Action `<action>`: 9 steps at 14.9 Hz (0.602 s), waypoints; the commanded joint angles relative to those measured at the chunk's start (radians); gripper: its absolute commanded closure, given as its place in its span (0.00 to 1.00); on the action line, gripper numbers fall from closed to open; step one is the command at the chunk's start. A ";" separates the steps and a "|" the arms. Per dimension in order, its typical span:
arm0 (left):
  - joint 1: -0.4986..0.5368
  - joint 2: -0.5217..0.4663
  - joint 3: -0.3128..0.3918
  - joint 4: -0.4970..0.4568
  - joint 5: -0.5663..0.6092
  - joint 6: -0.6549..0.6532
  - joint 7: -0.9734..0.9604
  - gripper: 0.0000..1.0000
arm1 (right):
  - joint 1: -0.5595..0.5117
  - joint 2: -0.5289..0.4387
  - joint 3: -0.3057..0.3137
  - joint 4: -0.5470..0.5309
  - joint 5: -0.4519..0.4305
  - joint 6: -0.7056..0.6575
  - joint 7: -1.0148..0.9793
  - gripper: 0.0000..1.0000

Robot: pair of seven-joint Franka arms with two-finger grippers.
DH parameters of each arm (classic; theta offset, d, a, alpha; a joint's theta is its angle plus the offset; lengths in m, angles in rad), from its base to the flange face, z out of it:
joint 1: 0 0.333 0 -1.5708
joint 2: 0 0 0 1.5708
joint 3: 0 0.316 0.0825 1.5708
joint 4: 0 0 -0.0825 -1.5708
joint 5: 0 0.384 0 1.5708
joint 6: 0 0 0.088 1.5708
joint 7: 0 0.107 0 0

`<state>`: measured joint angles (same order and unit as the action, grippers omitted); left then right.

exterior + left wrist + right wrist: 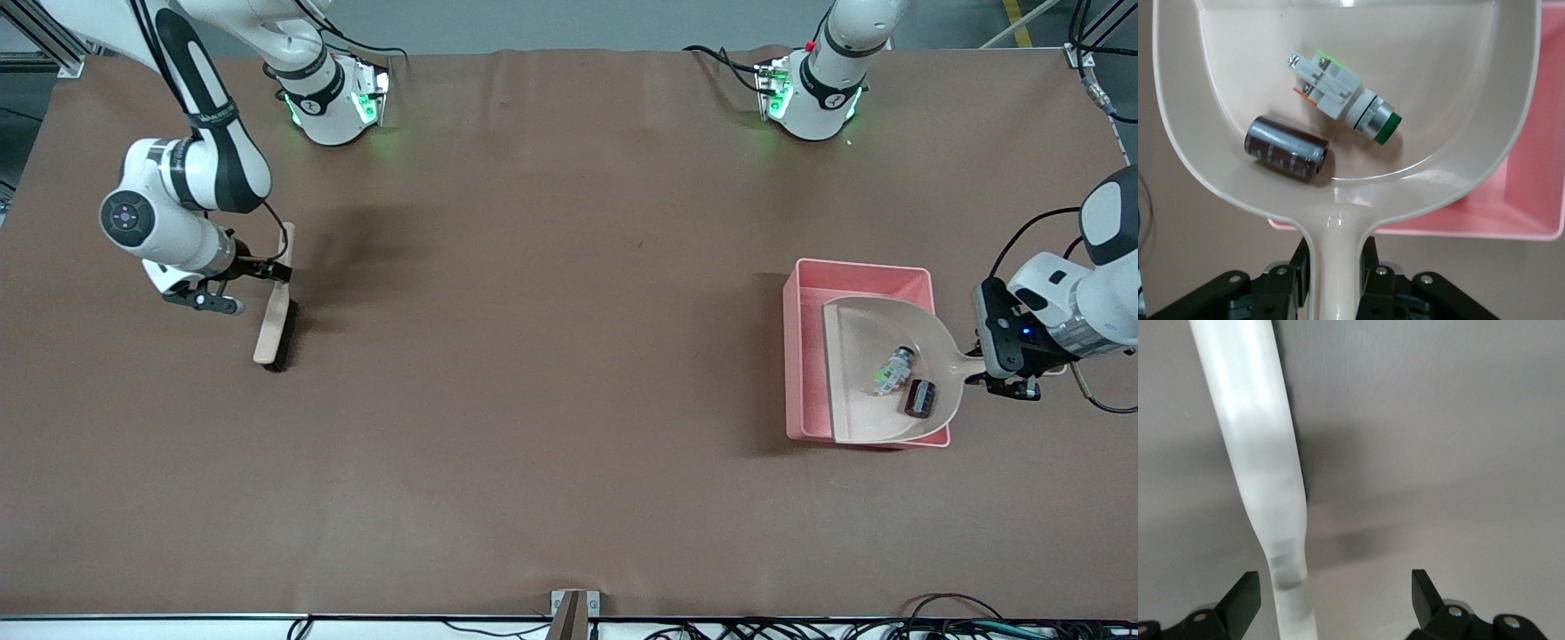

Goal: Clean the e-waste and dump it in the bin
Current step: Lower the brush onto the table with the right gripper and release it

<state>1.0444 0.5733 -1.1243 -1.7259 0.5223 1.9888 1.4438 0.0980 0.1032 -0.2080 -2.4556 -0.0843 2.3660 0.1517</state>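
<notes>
Two arms are on show, and the busy one is at the left arm's end of the table. The left gripper (1003, 384) is clamped on the handle of the beige dustpan (867, 333), its fingers (1368, 267) pressed against both sides of the handle in the left wrist view. Straight out ahead of that gripper the pan sits over the pink bin (805, 356), and the pan's scoop covers most of the tub's opening. The bin's wall (1538, 193) peeks out along one side of the pan in the wrist camera.

Both bits of e-waste are in the scoop, close to the handle end and so close to the gripper. The dark maroon block (1286, 148) lies on its side at the curved back wall of the pan. Just beside it, a touch deeper into the scoop, lies the white-grey component (1338, 97), with its orange patch at one end and a green cap at the other. The front view shows the same pair, component (892, 369) and block (920, 397), apart from each other.

Over at the right arm's end, the right gripper (267, 269) is low beside the brush (277, 316), whose pale handle (1265, 473) runs between its widely spread fingers (1241, 600). The brush's dark bristles rest on the brown table (533, 356).
</notes>
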 commanded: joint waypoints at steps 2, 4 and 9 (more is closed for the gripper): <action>-0.019 -0.075 0.092 -0.017 0.005 0.002 0.076 1.00 | 0.018 -0.023 0.025 0.113 -0.011 -0.042 0.005 0.00; -0.087 -0.113 0.179 -0.027 0.004 0.011 0.082 1.00 | 0.072 -0.013 0.025 0.193 -0.009 -0.106 0.014 0.00; -0.248 -0.222 0.398 -0.119 -0.050 0.131 0.105 1.00 | 0.094 0.029 0.024 0.455 0.078 -0.326 0.003 0.00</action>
<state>0.8455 0.4541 -0.8046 -1.7744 0.5175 2.0714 1.5263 0.1987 0.1061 -0.1805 -2.0966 -0.0366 2.0978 0.1644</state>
